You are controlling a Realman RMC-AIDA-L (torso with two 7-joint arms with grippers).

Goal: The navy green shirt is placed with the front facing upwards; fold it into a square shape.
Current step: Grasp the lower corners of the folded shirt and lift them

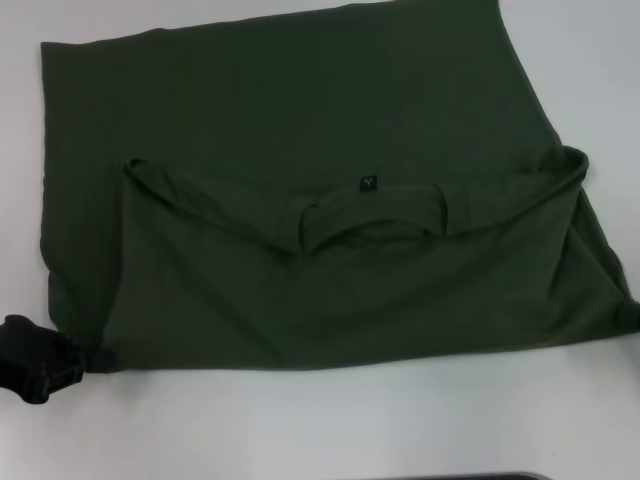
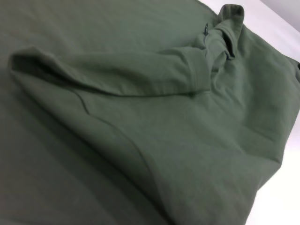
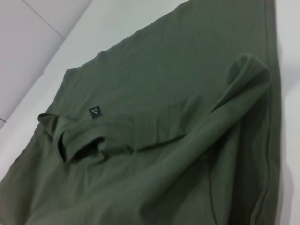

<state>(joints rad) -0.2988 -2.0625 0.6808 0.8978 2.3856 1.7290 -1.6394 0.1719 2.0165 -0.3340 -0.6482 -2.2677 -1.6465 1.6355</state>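
Observation:
The navy green shirt [image 1: 300, 200] lies on the white table, its collar end folded toward me over the body. The collar [image 1: 370, 215] and its small black neck label [image 1: 367, 184] sit in the middle of the folded layer; the label [image 3: 95, 111] also shows in the right wrist view. My black left gripper [image 1: 85, 356] is at the shirt's near left corner, shut on fabric that bunches to a point there. Only a dark sliver of my right gripper [image 1: 631, 315] shows at the picture's right edge, against the shirt's near right corner. The left wrist view shows a folded sleeve [image 2: 117, 70].
The white table [image 1: 330, 420] runs bare along the near side, in front of the shirt, and at the far right [image 1: 590, 70]. A dark edge [image 1: 450, 477] shows at the bottom of the head view.

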